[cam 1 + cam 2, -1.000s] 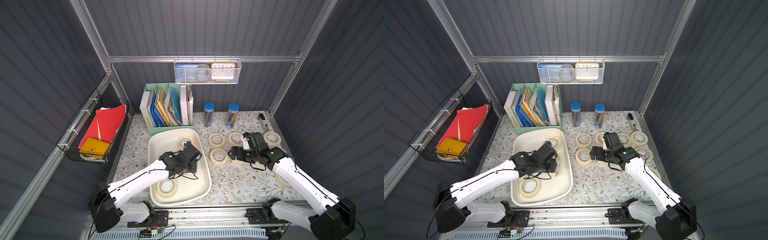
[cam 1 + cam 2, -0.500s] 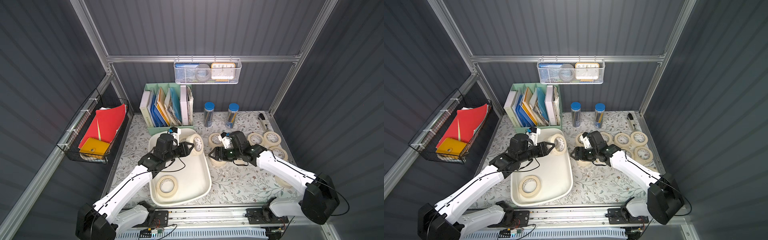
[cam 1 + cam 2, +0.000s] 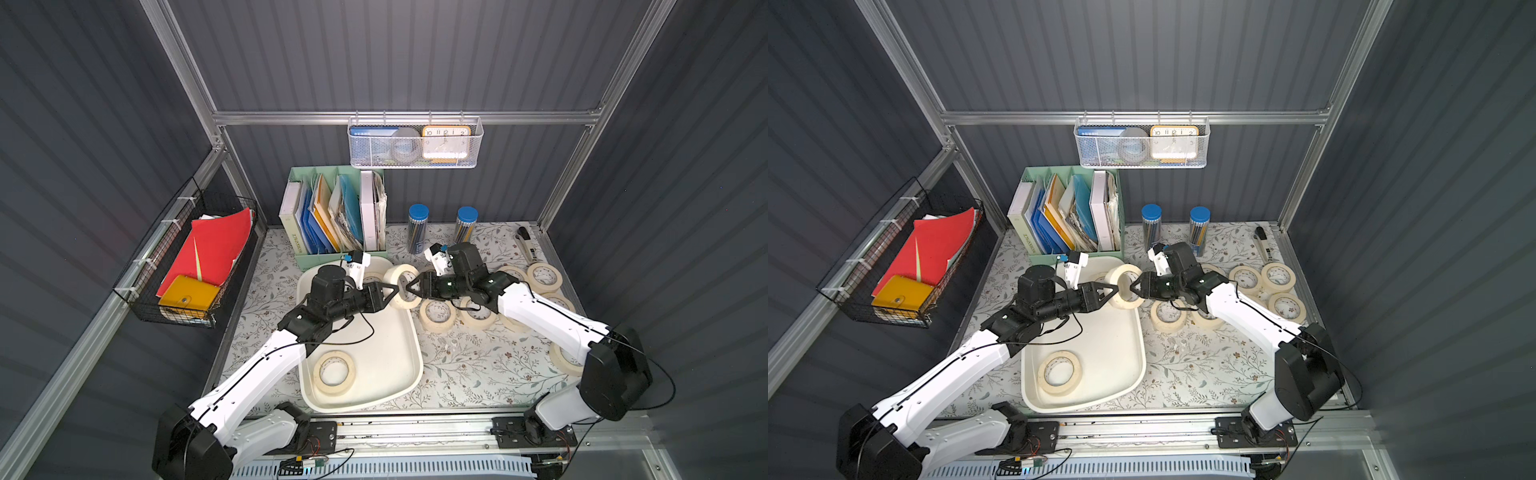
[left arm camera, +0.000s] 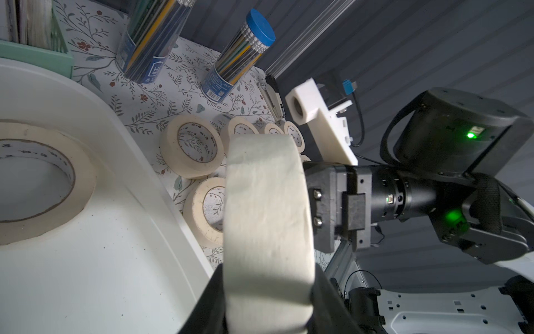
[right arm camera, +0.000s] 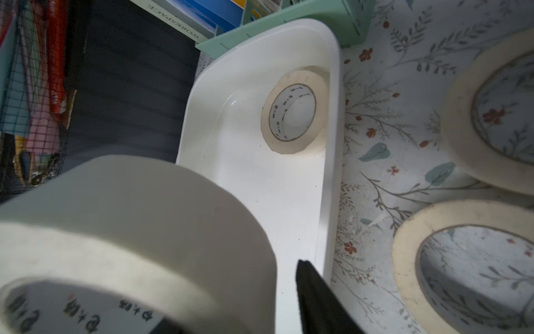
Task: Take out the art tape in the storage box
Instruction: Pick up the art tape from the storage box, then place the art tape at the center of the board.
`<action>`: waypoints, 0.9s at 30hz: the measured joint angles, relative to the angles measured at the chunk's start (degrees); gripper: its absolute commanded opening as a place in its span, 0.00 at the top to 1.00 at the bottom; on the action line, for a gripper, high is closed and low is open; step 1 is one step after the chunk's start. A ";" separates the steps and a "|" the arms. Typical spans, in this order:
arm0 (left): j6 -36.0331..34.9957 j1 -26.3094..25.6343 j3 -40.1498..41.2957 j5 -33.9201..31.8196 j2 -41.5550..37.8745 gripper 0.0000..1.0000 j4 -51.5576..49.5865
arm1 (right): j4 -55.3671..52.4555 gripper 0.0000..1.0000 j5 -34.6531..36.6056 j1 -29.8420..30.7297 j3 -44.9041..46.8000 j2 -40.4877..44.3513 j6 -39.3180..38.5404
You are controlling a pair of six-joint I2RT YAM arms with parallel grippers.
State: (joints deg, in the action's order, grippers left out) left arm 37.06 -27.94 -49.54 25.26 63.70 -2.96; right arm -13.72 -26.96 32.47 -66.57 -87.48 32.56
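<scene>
I'm mid-handover. My left tool (image 3: 388,292) is clamped on one cream masking-tape roll (image 3: 398,272), held on edge in the air over the far right rim of the shallow off-white plastic storage box (image 3: 386,345). My right tool (image 3: 413,287) reaches into the ring from the opposite side. The right wrist view shows a sliver of gap beside one finger, so I cannot tell whether it grips.

Next, I judge, the right must bite firmly before the left lets go. It can then carry the roll to the floral-patterned desk (image 3: 478,365), where other cream rolls (image 3: 436,327) lie flat beside the box.

Two rolls lie flat inside the box: a near-end roll (image 3: 332,388) and a far-end roll (image 5: 293,146). The mint-green file organiser (image 3: 332,259) holds books and folders. The white mesh basket (image 3: 411,162) holds an orange clock.
</scene>
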 measured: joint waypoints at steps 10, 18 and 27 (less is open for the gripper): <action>-4.42 -0.55 -1.81 -1.46 1.95 0.24 -1.88 | -4.46 1.00 4.87 1.03 -1.88 -0.09 -1.38; -10.01 0.20 -6.47 -11.17 2.19 0.09 -7.74 | -19.67 1.00 17.53 -1.01 -5.09 6.91 -4.55; -10.88 0.83 -10.73 -18.43 7.69 0.09 -10.49 | -39.74 1.00 34.80 -13.46 8.02 27.41 0.92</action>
State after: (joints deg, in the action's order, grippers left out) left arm 26.17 -27.11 -60.27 6.83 71.40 -13.45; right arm -53.45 7.84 19.00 -58.54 -60.07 33.47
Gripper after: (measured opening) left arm 0.908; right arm 0.251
